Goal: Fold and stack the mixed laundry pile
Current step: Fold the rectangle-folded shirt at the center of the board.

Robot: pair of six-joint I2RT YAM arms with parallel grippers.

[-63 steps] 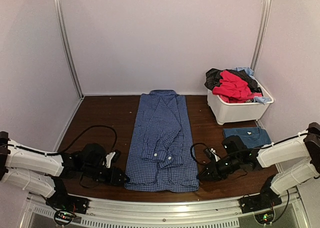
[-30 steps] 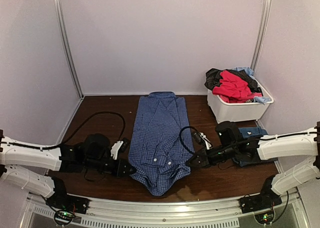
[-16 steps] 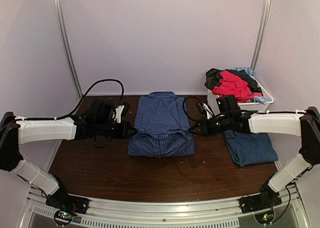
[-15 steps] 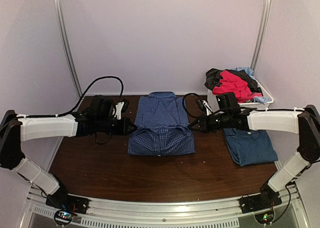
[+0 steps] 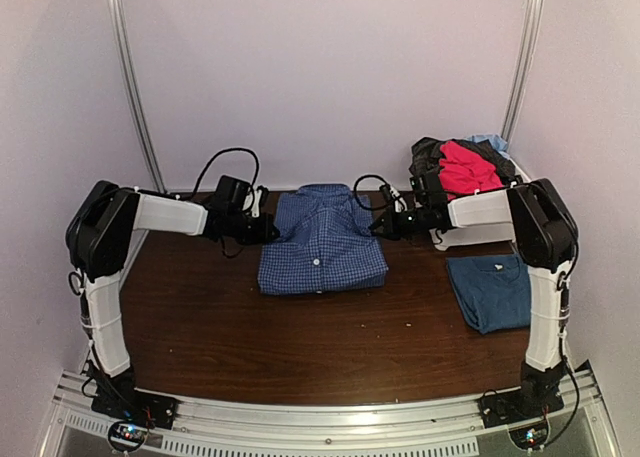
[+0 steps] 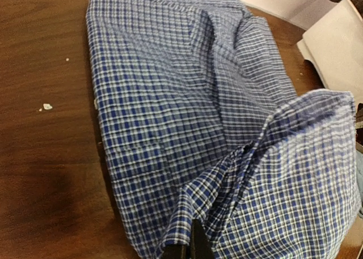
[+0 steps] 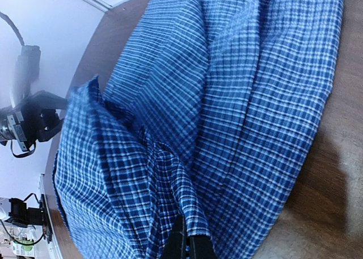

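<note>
View from above, with both wrist views. Nearest the arm bases the dark wood counter (image 5: 300, 347) carries no garment. A little farther, at the right, a dark-blue T-shirt (image 5: 490, 292) lies folded into a small rectangle.

At centre lies the blue-and-white checked shirt (image 5: 322, 252). Two seconds earlier it lies at full length with its sleeves crossed in and the jaws at the two near hem corners. The arms then carry that hem up and over toward the collar. The shirt now forms a half-length rectangle, with one button showing on its upper layer and the counter in front of it bare.

The left jaws and right jaws stand at the shirt's far left and far right edges. Each wrist view shows them closed narrow on a raised ridge of checked cloth, so the carried edge is not yet let go.

Farthest, at the right, the white bin (image 5: 478, 239) holds the remaining clothes (image 5: 458, 165), red, black and pale blue, partly behind the right arm (image 5: 485, 209).

The lengthwise fold appears made. Release, perhaps one more fold, and stacking with the T-shirt appear to remain, as do the clothes in the bin.
</note>
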